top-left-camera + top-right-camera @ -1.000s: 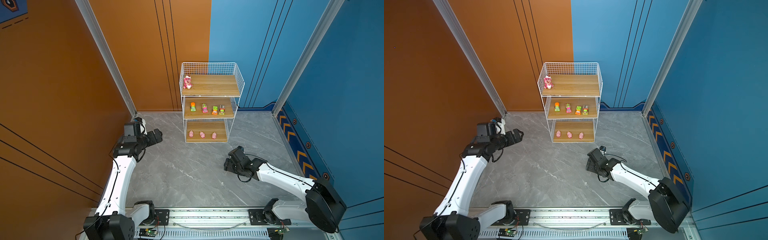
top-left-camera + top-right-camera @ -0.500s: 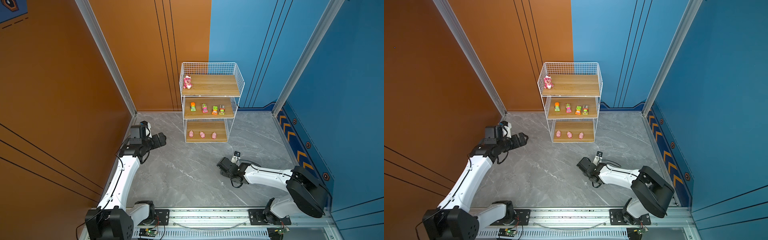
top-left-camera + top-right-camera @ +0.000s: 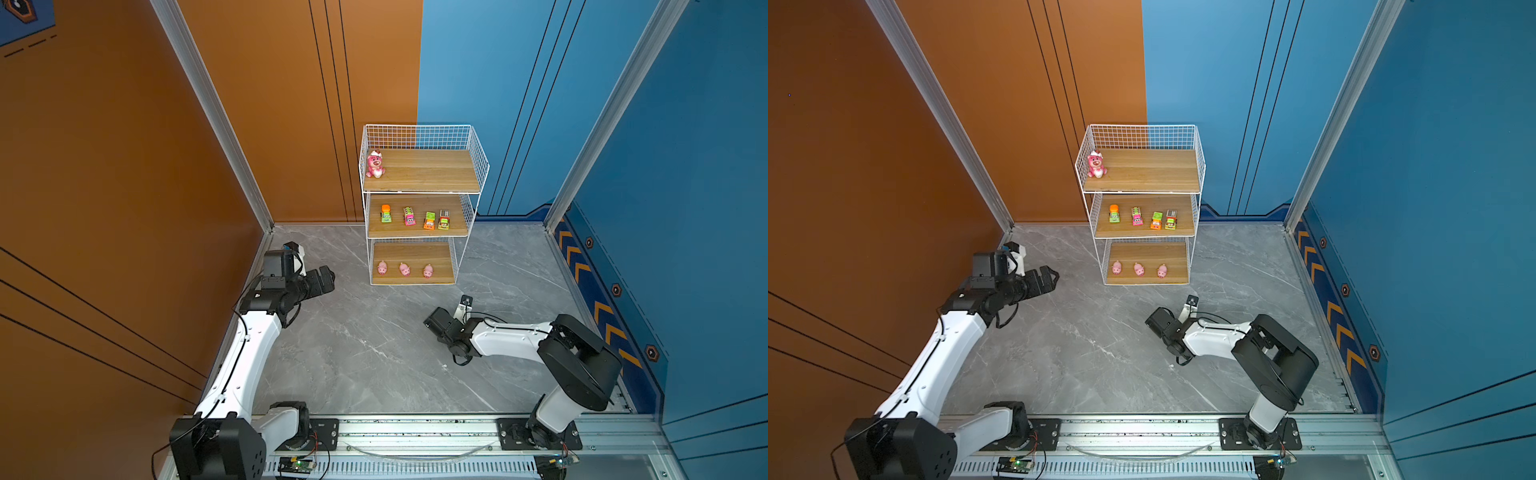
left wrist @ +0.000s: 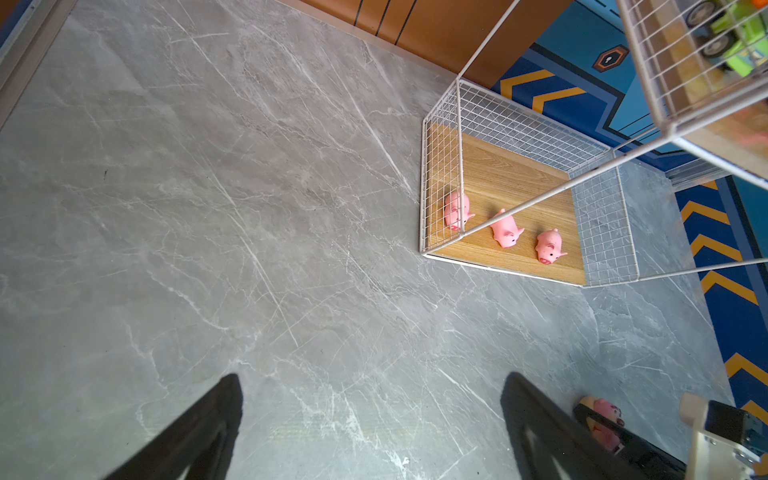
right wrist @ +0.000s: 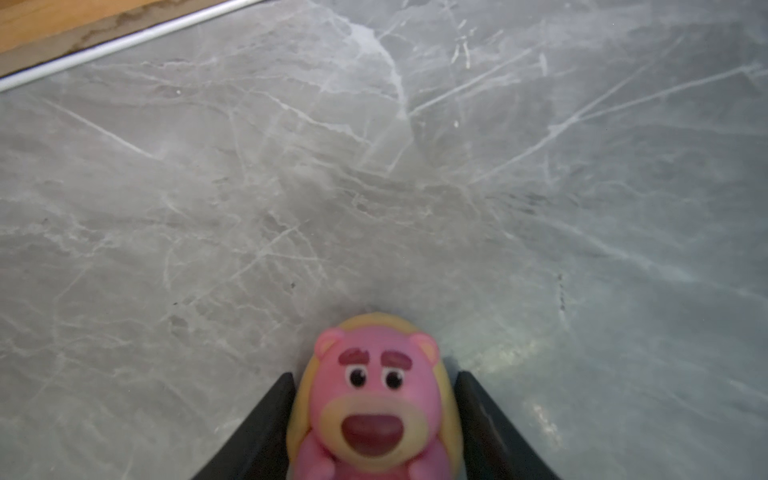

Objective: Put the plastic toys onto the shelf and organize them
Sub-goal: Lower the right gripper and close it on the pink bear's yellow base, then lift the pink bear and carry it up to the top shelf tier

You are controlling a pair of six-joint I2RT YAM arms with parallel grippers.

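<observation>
Right gripper [image 5: 372, 378] sits low over the grey marble floor [image 5: 374, 166], jaws pressed against both sides of the pink bear in tan shell [image 5: 374, 411]. Bare floor lies ahead of it. The shelf [image 3: 415, 137] stands well apart, off to its side.
- Top board: capped pink bear [image 3: 375, 163].
- Middle board: four toy vehicles [image 3: 409, 216].
- Bottom board: three pigs [image 3: 404, 269].

Left gripper [image 3: 1047, 277] is spread wide and empty, facing the bottom board.

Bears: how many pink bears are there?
2. One bear sits on the shelf, top board, left end. The second bear is between the right tool's fingers, near the floor. No others show.
</observation>
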